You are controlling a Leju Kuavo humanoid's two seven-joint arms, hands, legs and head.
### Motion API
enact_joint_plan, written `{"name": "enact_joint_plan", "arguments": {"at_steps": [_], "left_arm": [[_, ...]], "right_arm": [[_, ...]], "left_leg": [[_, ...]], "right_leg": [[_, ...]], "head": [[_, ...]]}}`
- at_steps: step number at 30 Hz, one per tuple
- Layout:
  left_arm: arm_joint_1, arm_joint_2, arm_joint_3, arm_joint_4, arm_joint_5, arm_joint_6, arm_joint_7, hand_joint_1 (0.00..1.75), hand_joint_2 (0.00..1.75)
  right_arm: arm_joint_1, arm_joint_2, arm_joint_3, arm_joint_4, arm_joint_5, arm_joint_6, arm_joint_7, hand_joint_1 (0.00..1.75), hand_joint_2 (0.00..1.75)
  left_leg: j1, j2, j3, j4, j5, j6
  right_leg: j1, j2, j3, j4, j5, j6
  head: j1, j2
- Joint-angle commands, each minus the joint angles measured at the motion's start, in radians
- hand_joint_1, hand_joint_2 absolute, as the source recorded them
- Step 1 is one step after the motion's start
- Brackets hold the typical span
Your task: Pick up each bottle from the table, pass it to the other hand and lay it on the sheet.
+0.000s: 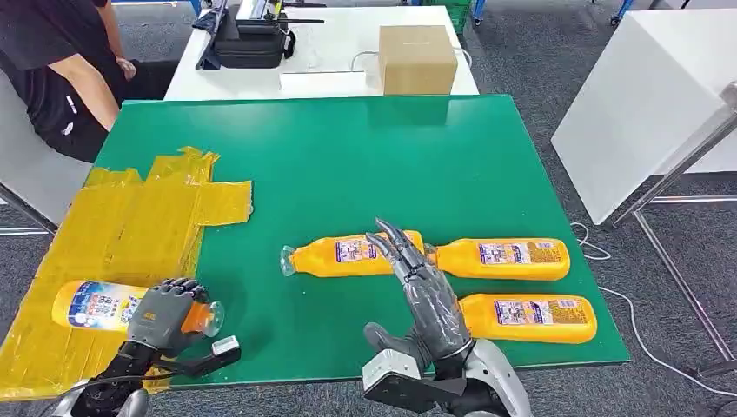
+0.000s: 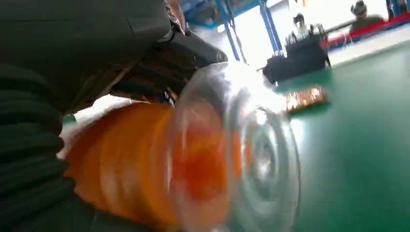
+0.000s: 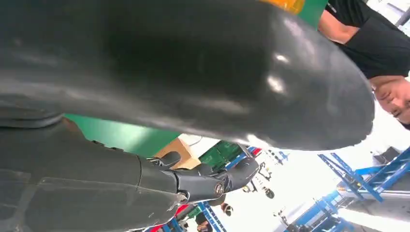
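Held bottle [image 1: 109,307]: above the yellow sheet [image 1: 104,252], neck end gripped.
Left robot hand [image 1: 165,314]: fingers curled round that bottle.
Right robot hand [image 1: 423,291]: fingers straight and spread, holding nothing, above three bottles [image 1: 502,258] on the green table [image 1: 348,156].

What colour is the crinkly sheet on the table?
The sheet is yellow, lying on the green table. It shows best in the head view.

Head view bright, even and sharp with soft shadows; left wrist view motion-blurred, glare behind; right wrist view close and backlit.
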State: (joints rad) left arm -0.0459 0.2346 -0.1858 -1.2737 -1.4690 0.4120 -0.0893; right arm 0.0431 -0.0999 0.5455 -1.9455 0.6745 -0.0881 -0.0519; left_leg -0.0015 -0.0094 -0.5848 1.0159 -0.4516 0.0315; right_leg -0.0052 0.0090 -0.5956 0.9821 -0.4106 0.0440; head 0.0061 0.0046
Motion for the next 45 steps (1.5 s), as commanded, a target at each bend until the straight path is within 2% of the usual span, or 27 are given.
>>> {"name": "enact_joint_plan", "arguments": {"at_steps": [1,2,5,6,8,15,16,18,29,33,35,36,40,41,43,45], "left_arm": [[-0.034,-0.044,0.035,0.111,0.011,-0.017,-0.012,0.00,0.00],[-0.034,-0.044,0.035,0.111,0.011,-0.017,-0.012,0.00,0.00],[-0.033,-0.055,0.052,0.104,0.071,-0.040,-0.033,0.00,0.00],[-0.037,-0.057,0.057,0.105,0.082,-0.047,-0.033,0.00,0.00],[-0.037,-0.060,0.066,0.100,0.119,-0.059,-0.050,0.00,0.00],[-0.037,-0.060,0.066,0.100,0.119,-0.059,-0.050,0.00,0.00],[-0.037,-0.060,0.066,0.100,0.119,-0.059,-0.050,0.00,0.00],[-0.037,-0.060,0.066,0.100,0.119,-0.059,-0.050,0.00,0.00],[-0.024,-0.063,0.079,0.076,0.171,-0.053,-0.080,0.00,0.00],[0.003,-0.109,0.144,-0.021,0.355,-0.057,-0.173,0.00,0.00],[0.001,-0.172,0.213,-0.104,0.599,-0.118,-0.263,0.00,0.00],[-0.006,-0.211,0.252,-0.142,0.763,-0.180,-0.306,0.00,0.00],[-0.052,-0.305,0.354,-0.267,1.198,-0.418,-0.340,0.00,0.00],[-0.095,-0.350,0.352,-0.341,1.447,-0.583,-0.314,0.00,0.00],[-0.116,-0.359,0.300,-0.389,1.471,-0.557,-0.252,0.00,0.00],[-0.114,-0.355,0.273,-0.400,1.483,-0.552,-0.250,0.00,0.00]], "right_arm": [[-0.040,-0.015,0.008,0.055,-0.001,0.007,0.010,0.00,0.00],[-0.040,-0.015,0.008,0.055,-0.001,0.007,0.010,0.00,0.00],[-0.044,-0.016,0.006,0.066,0.008,0.016,0.024,0.00,0.00],[-0.048,-0.014,0.003,0.074,0.010,0.016,0.027,0.00,0.00],[-0.049,-0.011,0.001,0.082,0.013,0.018,0.029,0.00,0.00],[-0.049,-0.011,0.001,0.082,0.013,0.018,0.029,0.00,0.00],[-0.049,-0.011,0.001,0.082,0.013,0.018,0.029,0.00,0.00],[-0.049,-0.011,0.001,0.082,0.013,0.018,0.029,0.00,0.00],[-0.049,-0.012,0.002,0.083,0.017,0.022,0.031,0.00,0.00],[-0.053,-0.014,-0.005,0.100,0.029,0.026,0.042,0.00,0.00],[-0.060,-0.015,-0.015,0.118,0.053,0.028,0.055,0.00,0.00],[-0.072,-0.020,-0.015,0.134,0.082,0.037,0.079,0.00,1.75],[-0.192,-0.014,-0.027,0.286,0.113,0.091,0.151,0.00,1.75],[-0.416,0.003,-0.031,0.571,0.147,0.176,0.278,0.00,1.75],[-0.573,0.046,-0.053,0.839,0.142,0.145,0.197,0.00,1.75],[-0.615,0.060,-0.055,0.915,0.149,0.148,0.186,0.00,1.75]], "left_leg": [[0.001,0.001,0.008,-0.003,-0.002,-0.002],[0.000,0.001,0.003,-0.001,0.000,-0.001],[0.000,0.001,0.002,-0.001,0.000,-0.001],[0.001,0.001,0.008,-0.002,-0.002,-0.002],[0.000,0.001,0.003,-0.001,0.000,-0.001],[0.000,0.001,0.003,-0.001,0.000,-0.001],[0.001,0.002,0.008,-0.003,-0.002,-0.003],[0.000,0.001,0.002,-0.001,0.000,-0.001],[0.001,0.001,0.007,-0.002,-0.001,-0.002],[0.001,0.002,0.005,-0.001,-0.001,-0.002],[0.001,0.001,0.004,-0.001,-0.001,-0.001],[0.001,0.002,0.008,-0.002,-0.003,-0.002],[0.002,0.000,0.003,0.001,-0.002,-0.001],[0.002,0.001,0.003,0.002,-0.002,-0.001],[0.002,0.008,0.000,0.003,0.000,-0.001],[0.002,0.009,0.001,0.001,0.001,-0.001]], "right_leg": [[0.001,-0.001,0.008,-0.003,-0.001,-0.001],[0.000,0.000,0.003,-0.001,0.000,0.000],[0.000,0.000,0.002,-0.001,0.000,0.000],[0.001,-0.001,0.008,-0.003,-0.001,-0.001],[0.000,0.000,0.003,-0.001,0.000,-0.001],[0.000,0.000,0.003,-0.001,0.000,0.000],[0.001,0.000,0.008,-0.003,-0.001,-0.002],[0.000,0.000,0.002,-0.001,0.000,0.000],[0.001,0.000,0.007,-0.002,-0.001,-0.001],[0.001,0.000,0.005,-0.002,-0.001,-0.001],[0.001,0.000,0.004,-0.001,-0.001,-0.001],[0.002,0.000,0.009,-0.002,-0.002,-0.001],[0.002,-0.001,0.005,-0.001,-0.001,0.000],[0.002,-0.001,0.005,-0.001,0.000,0.000],[0.002,0.007,0.001,-0.001,0.004,0.000],[0.002,0.007,0.001,-0.001,0.005,0.000]], "head": [[0.000,0.000],[0.000,0.000],[0.000,0.000],[0.000,0.000],[0.000,0.000],[0.000,0.000],[0.000,0.000],[0.000,0.000],[0.000,0.000],[0.000,0.000],[0.000,0.000],[0.000,0.000],[0.000,0.000],[0.000,0.000],[0.000,0.000],[-0.001,0.000]]}}
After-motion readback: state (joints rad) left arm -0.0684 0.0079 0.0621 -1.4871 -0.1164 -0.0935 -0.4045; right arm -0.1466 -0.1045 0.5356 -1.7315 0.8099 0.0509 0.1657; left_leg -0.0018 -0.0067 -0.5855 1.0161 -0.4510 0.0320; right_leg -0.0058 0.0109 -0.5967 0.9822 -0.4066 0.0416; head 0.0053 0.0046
